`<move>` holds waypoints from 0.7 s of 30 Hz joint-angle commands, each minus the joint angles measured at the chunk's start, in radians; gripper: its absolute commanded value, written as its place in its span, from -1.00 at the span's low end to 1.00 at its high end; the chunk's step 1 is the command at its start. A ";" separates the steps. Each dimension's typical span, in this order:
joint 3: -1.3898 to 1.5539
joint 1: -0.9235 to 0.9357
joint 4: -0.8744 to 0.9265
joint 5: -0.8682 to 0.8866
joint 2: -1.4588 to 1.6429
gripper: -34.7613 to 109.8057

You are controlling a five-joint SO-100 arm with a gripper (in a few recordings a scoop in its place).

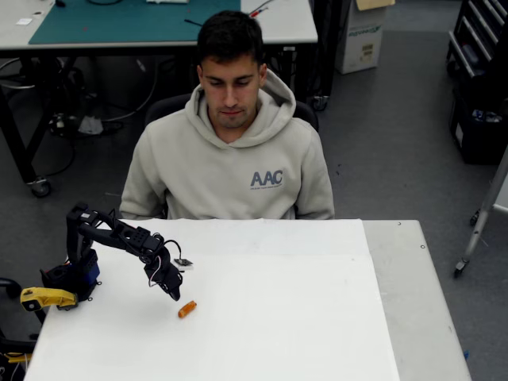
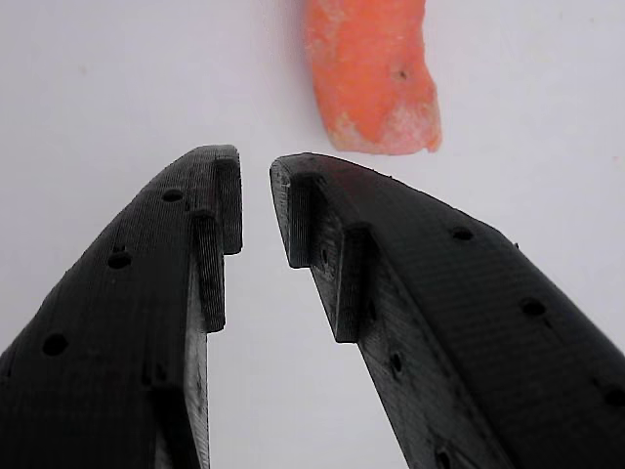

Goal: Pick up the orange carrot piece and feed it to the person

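The orange carrot piece [image 1: 186,309] lies flat on the white table [image 1: 302,333], left of its middle. My black gripper [image 1: 173,292] hangs just above and to the left of it, pointing down at the table. In the wrist view the carrot piece [image 2: 371,78] sits just beyond the fingertips, a little right of the gap. The gripper [image 2: 256,171] is open by a narrow gap with nothing between its fingers. The person [image 1: 230,159], in a light hoodie, sits behind the table's far edge, looking down.
The arm's base [image 1: 67,282] with a yellow part stands at the table's left edge. A small dark wrist camera is held above the table beside the gripper. A grey strip [image 1: 413,302] runs along the table's right side.
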 commanded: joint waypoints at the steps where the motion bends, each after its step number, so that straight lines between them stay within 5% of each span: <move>1: -0.054 0.012 0.002 -0.011 0.040 -0.51; 10: -0.057 -0.026 0.000 -0.046 0.048 -0.47; 21: -0.041 -0.017 0.002 -0.115 0.049 -0.03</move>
